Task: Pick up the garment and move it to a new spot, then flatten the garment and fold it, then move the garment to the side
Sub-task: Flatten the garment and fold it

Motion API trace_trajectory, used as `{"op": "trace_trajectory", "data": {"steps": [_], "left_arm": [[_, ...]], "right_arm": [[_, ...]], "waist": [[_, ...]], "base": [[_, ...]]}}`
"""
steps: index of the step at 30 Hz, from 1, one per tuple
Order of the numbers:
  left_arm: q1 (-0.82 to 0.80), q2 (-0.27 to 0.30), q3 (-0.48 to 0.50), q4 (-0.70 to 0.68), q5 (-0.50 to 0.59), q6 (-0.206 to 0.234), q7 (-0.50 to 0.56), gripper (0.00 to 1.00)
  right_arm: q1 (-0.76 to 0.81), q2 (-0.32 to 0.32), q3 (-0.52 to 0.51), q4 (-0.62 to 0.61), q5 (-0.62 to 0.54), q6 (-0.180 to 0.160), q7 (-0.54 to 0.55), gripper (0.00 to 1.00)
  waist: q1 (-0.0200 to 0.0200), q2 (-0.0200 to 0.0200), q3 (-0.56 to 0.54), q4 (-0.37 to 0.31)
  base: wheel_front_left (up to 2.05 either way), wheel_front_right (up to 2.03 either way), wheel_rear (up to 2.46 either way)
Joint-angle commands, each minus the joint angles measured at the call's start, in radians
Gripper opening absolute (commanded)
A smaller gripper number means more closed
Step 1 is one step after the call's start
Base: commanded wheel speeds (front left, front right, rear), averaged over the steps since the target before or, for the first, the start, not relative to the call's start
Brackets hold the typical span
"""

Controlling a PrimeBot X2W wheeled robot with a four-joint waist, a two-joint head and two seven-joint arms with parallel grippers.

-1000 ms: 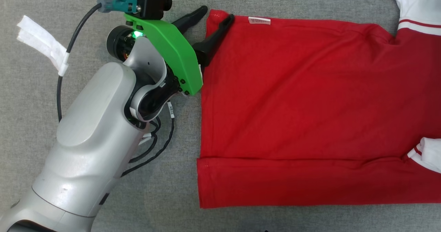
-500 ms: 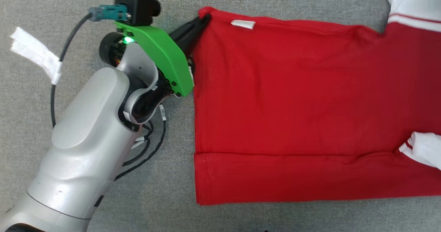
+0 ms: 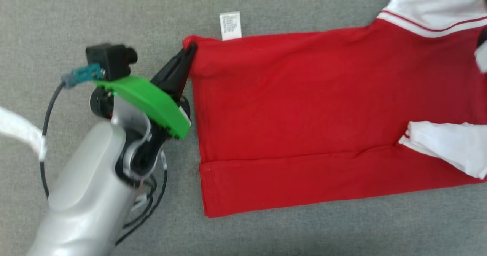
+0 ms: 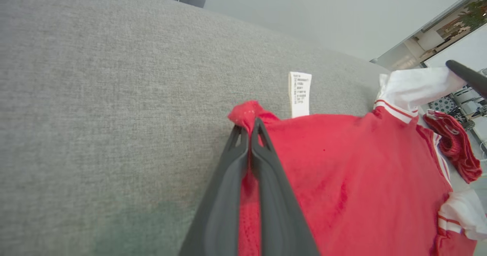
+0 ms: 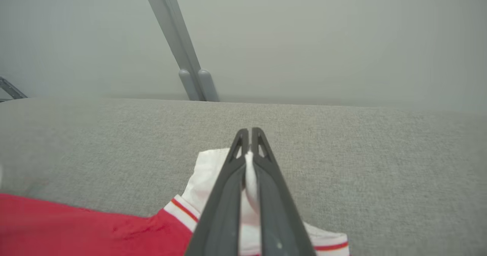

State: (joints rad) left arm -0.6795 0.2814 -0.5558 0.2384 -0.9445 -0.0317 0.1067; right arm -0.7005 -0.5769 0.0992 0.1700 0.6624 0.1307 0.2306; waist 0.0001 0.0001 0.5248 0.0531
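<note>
Two pinches hold one edge. Head view: the garment (image 3: 304, 115), a red shirt with white sleeves, lies flat on the grey cloth surface (image 3: 95, 5), its long axis running left to right. The left gripper (image 3: 190, 50), jaws closed on the far-left hem corner, reaches in from the left, so the whole body of cloth lies to the right of its tips and nearer. A care label (image 3: 230, 26) sticks out past the far edge just beside them. Left wrist view: the two fingers (image 4: 224, 195) meet on a small red tuck of hem, slightly raised. Right wrist view: the right gripper (image 5: 250, 134) is clamped on the white sleeve (image 5: 207, 168) at the far-right end. By judgement, the coming move needs both arms travelling together, with the far edge kept taut along that axis.
</note>
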Motion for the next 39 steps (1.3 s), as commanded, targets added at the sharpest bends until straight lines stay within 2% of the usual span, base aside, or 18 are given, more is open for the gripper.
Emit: {"op": "trace_trajectory", "data": {"steps": [1,6,13,19,35,36,37,38,39], "left_arm": [[0.059,0.020,0.006,-0.028,-0.012,0.008,-0.019,0.00],[0.225,0.050,0.008,-0.156,-0.027,0.045,-0.054,0.00],[0.389,0.080,-0.004,-0.240,-0.035,0.087,-0.071,0.00],[0.436,0.070,0.003,-0.222,-0.049,0.090,-0.104,0.00],[0.482,0.084,0.022,-0.186,-0.077,0.066,-0.142,0.00],[0.489,0.086,0.022,-0.185,-0.082,0.068,-0.139,0.13],[0.498,0.090,0.019,-0.183,-0.083,0.068,-0.134,0.36],[0.505,0.093,0.016,-0.181,-0.079,0.069,-0.134,0.85],[0.514,0.099,0.013,-0.173,-0.070,0.077,-0.134,1.00]], "right_arm": [[0.083,0.005,-0.008,-0.031,0.008,0.000,-0.009,0.00],[0.309,0.036,-0.091,-0.139,0.015,0.000,-0.024,0.00],[0.492,0.131,-0.147,-0.199,-0.006,0.000,0.004,0.00],[0.521,0.179,-0.141,-0.155,-0.015,0.000,-0.014,0.00],[0.565,0.189,-0.163,-0.138,0.013,0.000,-0.013,0.00],[0.571,0.189,-0.160,-0.136,0.014,0.000,-0.005,0.00],[0.579,0.190,-0.154,-0.128,0.015,0.000,0.009,0.00],[0.584,0.186,-0.147,-0.122,0.009,0.000,0.018,0.33],[0.585,0.182,-0.146,-0.114,-0.001,0.000,0.024,0.95]], "waist": [[-0.0001,-0.0001,-0.089,-0.058],[-0.0001,-0.0001,-0.151,-0.087],[-0.0001,-0.0001,-0.187,-0.112],[-0.0001,-0.0001,-0.190,-0.114],[-0.0001,-0.0001,-0.214,-0.113],[-0.0001,-0.0001,-0.215,-0.115],[-0.0001,-0.0001,-0.216,-0.117],[-0.0001,-0.0001,-0.217,-0.118],[-0.0001,-0.0001,-0.217,-0.120]], "base": [[0.00,0.00,0.00],[0.00,0.00,0.00],[0.00,0.00,0.00],[0.00,0.00,0.00],[0.00,0.00,0.00],[0.00,0.00,0.00],[0.00,0.00,0.00],[0.00,0.00,0.00],[0.00,0.00,0.00]]}}
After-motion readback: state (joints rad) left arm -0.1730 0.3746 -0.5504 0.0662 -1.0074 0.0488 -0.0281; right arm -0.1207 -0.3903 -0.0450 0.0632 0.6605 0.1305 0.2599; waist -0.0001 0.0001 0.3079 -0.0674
